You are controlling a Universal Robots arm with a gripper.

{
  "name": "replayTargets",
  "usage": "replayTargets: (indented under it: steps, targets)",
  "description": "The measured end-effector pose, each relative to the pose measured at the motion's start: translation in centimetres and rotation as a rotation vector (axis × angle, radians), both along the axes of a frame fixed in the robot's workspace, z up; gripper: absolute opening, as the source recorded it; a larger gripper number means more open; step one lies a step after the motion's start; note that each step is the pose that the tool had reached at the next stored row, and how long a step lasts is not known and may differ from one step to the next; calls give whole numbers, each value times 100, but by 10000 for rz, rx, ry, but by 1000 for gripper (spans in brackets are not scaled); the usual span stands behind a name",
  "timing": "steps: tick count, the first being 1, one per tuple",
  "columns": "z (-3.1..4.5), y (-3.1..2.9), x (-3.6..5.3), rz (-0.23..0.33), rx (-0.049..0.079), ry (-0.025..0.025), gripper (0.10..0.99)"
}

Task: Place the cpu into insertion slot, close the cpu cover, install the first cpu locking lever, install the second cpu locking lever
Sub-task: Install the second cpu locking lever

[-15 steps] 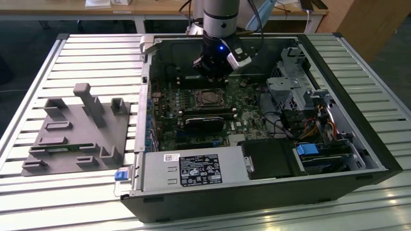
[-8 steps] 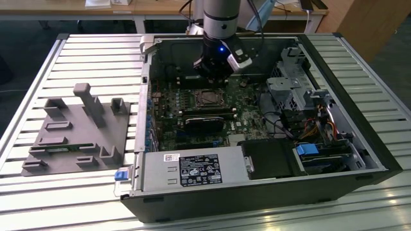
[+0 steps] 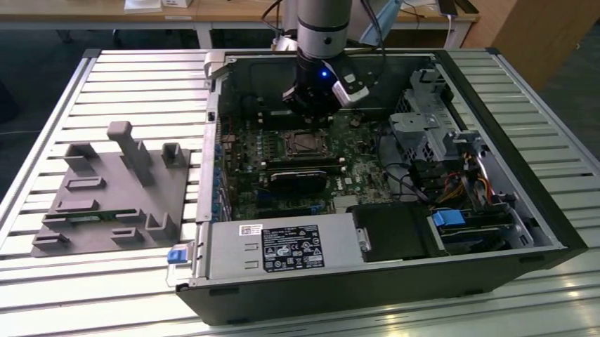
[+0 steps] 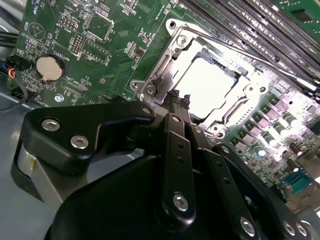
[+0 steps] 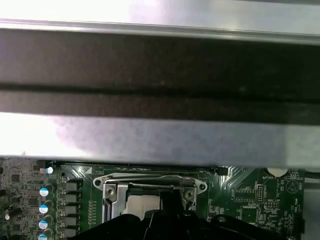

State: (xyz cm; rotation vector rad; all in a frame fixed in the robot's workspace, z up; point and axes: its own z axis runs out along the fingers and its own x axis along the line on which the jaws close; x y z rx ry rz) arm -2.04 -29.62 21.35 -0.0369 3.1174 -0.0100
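Slatted metal desk (image 3: 525, 77) carries an open computer case (image 3: 375, 281) lying on its side, with a grey fixture plate (image 3: 112, 193) at the exterior view's left.

Gripper (image 4: 179, 99): fingers pressed together, tips meeting at a point at the edge of the socket frame, pinching nothing that can be made out. In the exterior view the gripper (image 3: 314, 112) hangs just above the insertion slot (image 3: 305, 144).

Cpu (image 4: 209, 85): seated flat in the slot, silver top facing up and glaring under the light. It is square, so no long axis applies; its edges run parallel to the socket frame. The cpu cover (image 4: 222, 112) appears folded down around it. Whether either locking lever is latched cannot be told.

Risks, as a judgement:
- The tips sit very close to the frame corner; a sideways slip could scrape the green board or nearby capacitors (image 4: 277, 125).
- Pressure on a cover not fully seated could shift the chip and bend socket contacts.
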Motion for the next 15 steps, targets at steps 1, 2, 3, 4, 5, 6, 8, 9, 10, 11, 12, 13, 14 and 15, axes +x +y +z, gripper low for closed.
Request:
replayTargets:
  steps: [1,2,3,4,5,6,8,9,10,11,12,13,14,15]
  targets:
    - [5,-1,-1,-1,-3,2,106]
    - [15,-1,0,1,0,0,106]
    - [32,-1,0,1,0,0,106]
    - [54,-1,0,1,-1,0,106]
    - [80,-1,0,1,-1,0,106]
    - [115,-1,0,1,1,-1,106]
    - [189,-1,0,1,-1,0,106]
    - [227,-1,0,1,0,0,106]
    - [265,-1,0,1,1,-1,106]
    - [293,-1,0,2,-1,1,106]
    - [305,-2,0,2,-1,1,106]
    - [307,-6,1,3,1,-1,106]
    - [307,-15,1,2,0,0,106]
    - [308,-29,0,1,-1,1,106]
